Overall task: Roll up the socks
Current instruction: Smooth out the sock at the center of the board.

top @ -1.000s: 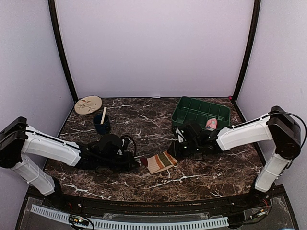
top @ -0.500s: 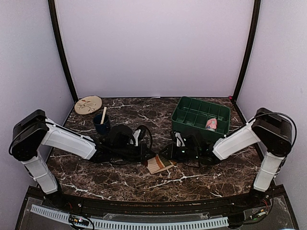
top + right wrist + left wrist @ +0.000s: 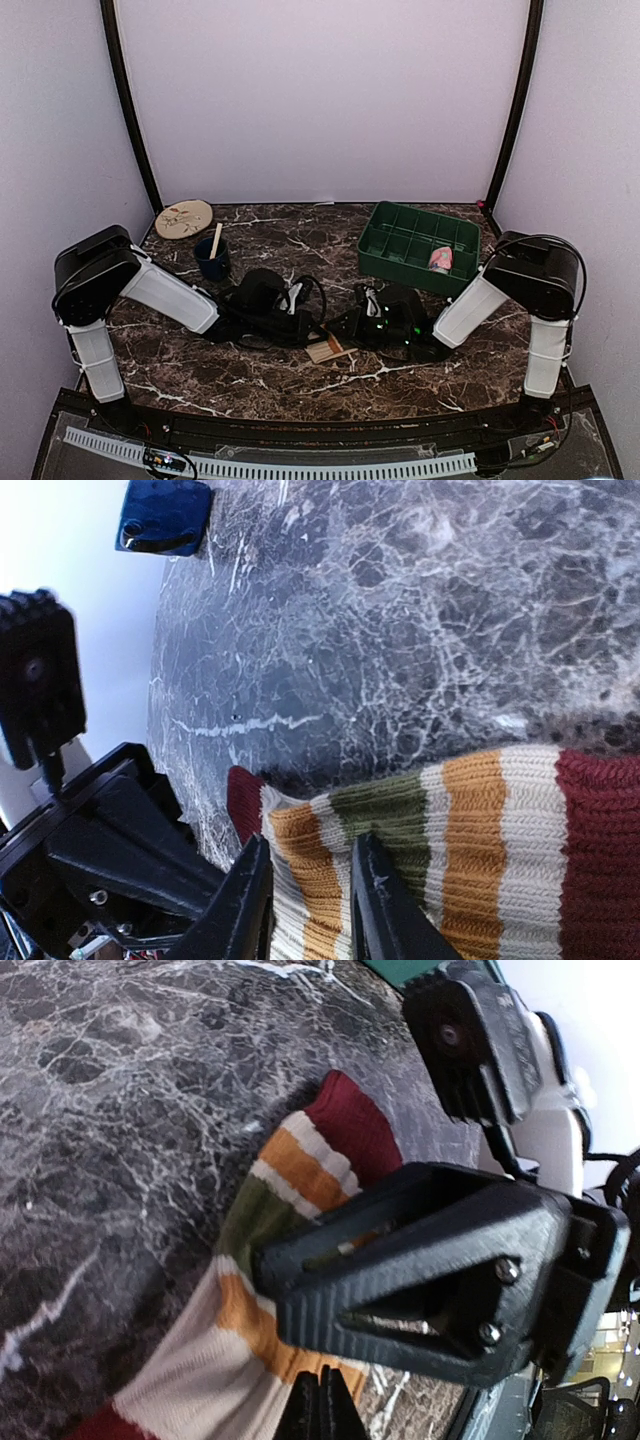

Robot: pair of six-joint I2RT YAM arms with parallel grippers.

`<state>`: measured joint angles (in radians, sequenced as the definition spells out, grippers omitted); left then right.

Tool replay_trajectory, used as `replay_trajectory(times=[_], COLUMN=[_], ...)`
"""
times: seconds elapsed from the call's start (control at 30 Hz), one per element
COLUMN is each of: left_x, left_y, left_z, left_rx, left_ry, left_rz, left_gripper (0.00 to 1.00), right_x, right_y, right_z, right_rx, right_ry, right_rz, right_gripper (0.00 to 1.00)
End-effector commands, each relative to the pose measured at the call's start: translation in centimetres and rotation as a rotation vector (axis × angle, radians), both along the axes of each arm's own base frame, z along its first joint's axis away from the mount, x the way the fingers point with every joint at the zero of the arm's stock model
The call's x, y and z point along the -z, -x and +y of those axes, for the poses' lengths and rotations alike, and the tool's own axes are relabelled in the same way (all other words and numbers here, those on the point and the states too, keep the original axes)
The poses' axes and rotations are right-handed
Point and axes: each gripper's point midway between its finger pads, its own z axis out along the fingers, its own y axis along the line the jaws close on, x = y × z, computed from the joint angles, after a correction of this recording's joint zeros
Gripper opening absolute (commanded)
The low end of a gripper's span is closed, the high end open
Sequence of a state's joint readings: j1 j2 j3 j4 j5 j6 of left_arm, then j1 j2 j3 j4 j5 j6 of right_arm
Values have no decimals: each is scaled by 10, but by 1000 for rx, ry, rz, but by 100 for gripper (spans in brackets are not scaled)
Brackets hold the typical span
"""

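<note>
A striped sock [image 3: 326, 349] with dark red, orange, green and cream bands lies on the marble table, mostly covered by both grippers. My left gripper [image 3: 303, 328] is at its left side. In the left wrist view its fingertips [image 3: 320, 1407] are pressed together on the sock's orange band [image 3: 300, 1165]. My right gripper [image 3: 346, 326] meets it from the right. In the right wrist view its gripper's two fingers stand part open over the sock [image 3: 480, 810]. The two grippers nearly touch.
A green compartment bin [image 3: 400, 235] stands at the back right with a pink rolled item [image 3: 440, 259] in it. A dark blue cup [image 3: 212, 260] holding a stick and a round patterned plate [image 3: 184, 218] sit at the back left.
Both arms have swung inward toward each other over the sock. The sock looked longer and flat a second ago; now only a small part shows below the grippers.
</note>
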<state>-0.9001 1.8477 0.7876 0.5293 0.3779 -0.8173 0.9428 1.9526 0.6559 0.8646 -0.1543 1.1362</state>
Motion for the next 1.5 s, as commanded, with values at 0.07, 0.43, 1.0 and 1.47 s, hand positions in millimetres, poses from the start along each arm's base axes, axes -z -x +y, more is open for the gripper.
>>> replay_trajectory(times=[0.07,0.43,1.0,1.47], left_x=[17,75,100,92], left_y=[-19,-26,22,47], left_z=[8,58,86,76], left_rx=[-65,-262,-266,-202], left_ry=[-116,-387,-432,-437], left_rz=[23,238,381,370], left_gripper=[1,0,0,0], right_x=[11,32,43,31], right_y=[10,10,-15,-27], right_z=[3,-15,-92,-104], right_rx=[-10,42,263,243], right_ry=[-13,154,302,314], right_rz=[30,63,30,-95], right_gripper=[26,25,25,26])
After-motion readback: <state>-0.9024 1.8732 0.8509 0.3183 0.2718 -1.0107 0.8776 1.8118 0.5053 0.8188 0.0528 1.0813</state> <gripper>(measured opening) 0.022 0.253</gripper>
